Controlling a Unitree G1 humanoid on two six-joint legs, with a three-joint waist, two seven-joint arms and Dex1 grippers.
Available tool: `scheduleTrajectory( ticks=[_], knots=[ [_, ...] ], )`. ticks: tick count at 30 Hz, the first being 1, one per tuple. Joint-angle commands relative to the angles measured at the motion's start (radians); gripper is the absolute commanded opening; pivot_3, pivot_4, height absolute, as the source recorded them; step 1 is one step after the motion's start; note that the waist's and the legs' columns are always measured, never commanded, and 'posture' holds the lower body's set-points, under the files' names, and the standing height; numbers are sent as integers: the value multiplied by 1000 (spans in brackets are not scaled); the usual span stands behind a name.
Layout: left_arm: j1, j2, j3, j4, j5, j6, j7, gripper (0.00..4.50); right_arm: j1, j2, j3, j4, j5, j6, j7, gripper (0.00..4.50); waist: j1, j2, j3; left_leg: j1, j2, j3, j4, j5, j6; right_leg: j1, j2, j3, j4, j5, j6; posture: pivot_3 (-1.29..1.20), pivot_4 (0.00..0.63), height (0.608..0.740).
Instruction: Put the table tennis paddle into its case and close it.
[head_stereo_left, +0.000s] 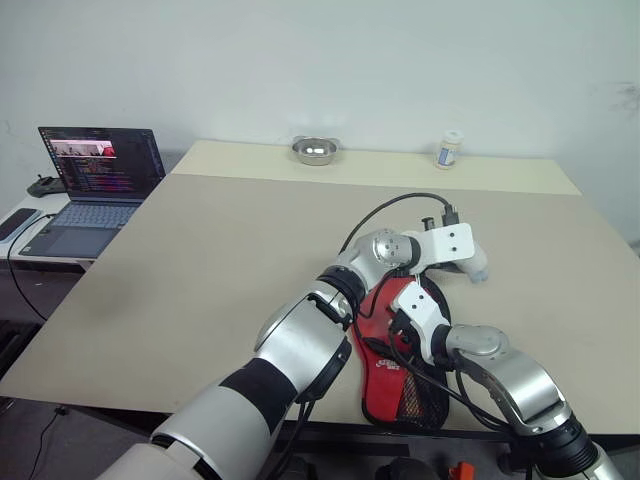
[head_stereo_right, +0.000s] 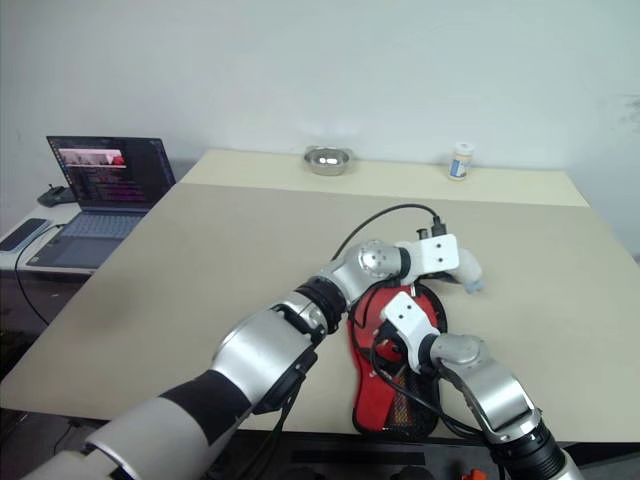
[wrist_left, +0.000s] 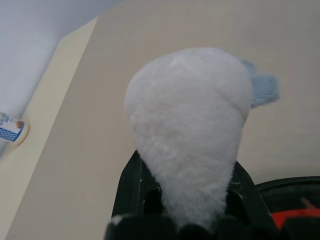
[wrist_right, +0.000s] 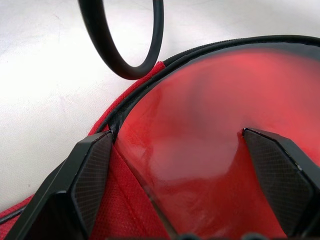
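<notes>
We see a wide beige table (head_stereo_left: 220, 260) against a pale wall, with a laptop (head_stereo_left: 95, 185) on a side desk at nine o'clock. The red case (head_stereo_left: 385, 385) lies at the near edge, long axis running twelve to six. The left gripper (wrist_left: 187, 200) pinches a white fluffy object (wrist_left: 190, 130) just beyond it. The right gripper (wrist_right: 180, 185) is spread wide over the paddle (wrist_right: 210, 150) in the case's opening. Bowl (head_stereo_left: 314, 150) and bottle (head_stereo_left: 450, 149) stand at twelve.

The case (head_stereo_left: 400, 385) lies at the worktop's (head_stereo_left: 230, 260) near edge, right of centre. Bowl (head_stereo_left: 314, 150) and bottle (head_stereo_left: 450, 149) stand along the far edge, and the laptop (head_stereo_left: 92, 190) sits off left.
</notes>
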Motion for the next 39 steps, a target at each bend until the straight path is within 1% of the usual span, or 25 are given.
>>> scheduleTrajectory(
  ticks=[1,8,12,13,14,16,18,19,22,27,31,34,37,39],
  knots=[
    [-19,-296,27,-74,-60,-49,-20,594,64,-2,97,135,0,109,15,4500,0,0,0,0,0,0,0,0,0,0,0,0,0,0,0,0,150,740],
    [-16,-322,28,-82,-108,-48,-60,594,62,3,96,137,-4,108,12,4500,0,0,0,0,0,-1,0,0,0,0,0,-1,0,0,0,0,150,740],
    [5,-314,-9,-75,-89,-41,-85,594,58,8,93,142,-7,106,8,4500,0,0,0,0,0,-1,0,0,0,0,0,-1,0,0,0,0,150,740],
    [13,-309,-17,-73,-83,-40,-95,1322,58,9,91,142,-7,106,7,4500,0,0,0,0,0,-1,0,0,0,0,0,-1,0,0,0,0,150,740],
    [17,-306,-22,-73,-81,-40,-102,1592,58,9,90,142,-8,106,7,4500,0,0,0,0,0,-1,0,0,0,0,0,-1,0,0,0,0,150,740],
    [29,-298,-31,-71,-80,-35,-123,2332,59,10,89,142,-8,106,7,4500,0,0,0,0,0,-1,0,0,0,0,0,-1,0,0,0,0,150,740],
    [37,-293,-37,-71,-82,-33,-129,3187,58,11,88,143,-9,105,7,4500,-1,0,0,0,0,-1,0,0,0,0,0,-1,-1,0,0,0,150,740],
    [40,-291,-38,-71,-85,-32,-133,3454,58,11,87,144,-10,105,7,4500,-1,0,0,0,0,-2,0,0,0,0,0,-1,-1,0,0,0,150,740],
    [50,-287,-43,-72,-85,-34,-143,4479,52,12,85,153,-11,100,8,4500,-1,0,0,0,0,-2,-1,0,0,0,0,-1,-1,0,0,0,150,740],
    [43,-274,-32,-82,-99,-54,-141,4479,30,14,82,181,-16,83,11,4500,-4,0,0,1,1,-2,-1,0,0,0,0,-1,-1,0,0,0,150,740],
    [16,-228,1,-89,-132,-80,-156,4479,11,10,69,196,-21,69,11,4500,-6,1,0,2,1,-3,-1,0,0,1,0,-2,-1,0,0,0,150,740],
    [7,-158,73,-90,-192,-51,-138,4479,-4,13,40,204,-20,71,-2,4500,-6,1,0,3,2,-3,-1,0,0,0,0,-2,-1,0,1,0,150,740],
    [11,-95,106,-91,-209,-49,-126,4479,-9,12,21,187,-7,81,1,4500,-6,1,0,3,2,-3,-1,0,0,0,0,-3,-1,0,1,0,150,740],
    [11,-23,159,-97,-247,-21,-104,4479,-20,11,-5,135,10,103,-1,4500,-6,2,1,2,2,-3,-1,0,0,0,0,-4,-1,0,1,0,150,740]
  ],
)
